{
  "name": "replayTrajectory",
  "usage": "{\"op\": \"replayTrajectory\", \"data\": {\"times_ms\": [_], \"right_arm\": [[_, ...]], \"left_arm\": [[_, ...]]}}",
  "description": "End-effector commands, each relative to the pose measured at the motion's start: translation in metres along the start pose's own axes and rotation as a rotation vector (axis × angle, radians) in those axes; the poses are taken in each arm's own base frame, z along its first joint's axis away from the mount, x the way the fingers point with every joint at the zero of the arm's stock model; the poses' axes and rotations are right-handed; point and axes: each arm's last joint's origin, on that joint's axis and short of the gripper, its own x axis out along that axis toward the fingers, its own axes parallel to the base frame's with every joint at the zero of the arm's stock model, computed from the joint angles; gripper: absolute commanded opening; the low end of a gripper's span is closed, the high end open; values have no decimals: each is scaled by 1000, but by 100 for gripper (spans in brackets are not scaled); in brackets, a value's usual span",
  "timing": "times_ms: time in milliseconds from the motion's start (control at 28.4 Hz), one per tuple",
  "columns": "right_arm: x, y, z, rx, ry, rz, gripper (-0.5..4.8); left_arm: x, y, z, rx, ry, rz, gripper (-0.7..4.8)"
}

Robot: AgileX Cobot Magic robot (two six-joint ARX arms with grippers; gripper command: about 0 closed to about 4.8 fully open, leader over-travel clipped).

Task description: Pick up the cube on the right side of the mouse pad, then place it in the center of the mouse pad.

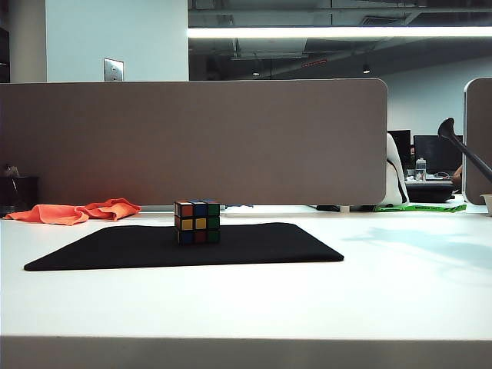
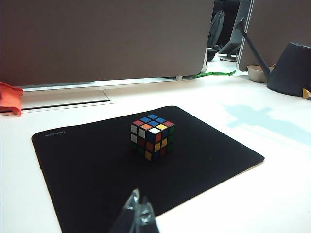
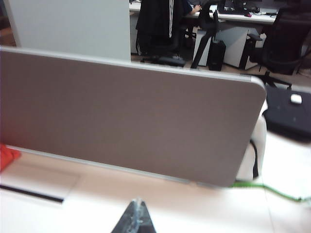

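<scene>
The cube [image 1: 197,221] stands upright near the middle of the black mouse pad [image 1: 115,247], with nothing touching it. The left wrist view shows the same cube [image 2: 152,137] on the mouse pad [image 2: 87,165]. My left gripper [image 2: 139,195] is shut and empty, held up in front of the pad's near edge and short of the cube. My right gripper [image 3: 137,204] is shut and empty. It is lifted clear of the table and faces the partition. In the exterior view it is out of sight.
A brown partition [image 1: 192,142] closes off the back of the white table [image 1: 384,292]. An orange cloth [image 1: 77,211] lies at the back left, behind the pad. A green strip [image 1: 423,207] and office items lie beyond the partition's right end.
</scene>
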Motion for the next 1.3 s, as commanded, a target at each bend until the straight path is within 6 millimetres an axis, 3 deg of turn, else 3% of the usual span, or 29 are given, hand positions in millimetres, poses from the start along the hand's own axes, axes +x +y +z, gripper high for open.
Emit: {"op": "replayTrajectory", "data": {"times_ms": [35,388,564,1022,1304], "right_arm": [[-4,0,-21,3,-21,-6,-1],[-50,-17,-91,16,-84,-89,-1],[-85,-27,-125,18,-50,-109,-1],[-172,-27,-187,48,-96,-138,-1],[-202,-24,-223,39,-128,-143,-1]], "left_arm": [[0,0,1,1,-7,-5,-6],[0,0,1,1,-7,-4,-6],[0,0,1,1,-7,-4,-6],[0,0,1,1,-7,-4,-6],[0,0,1,1,-7,-5,-6]]}}
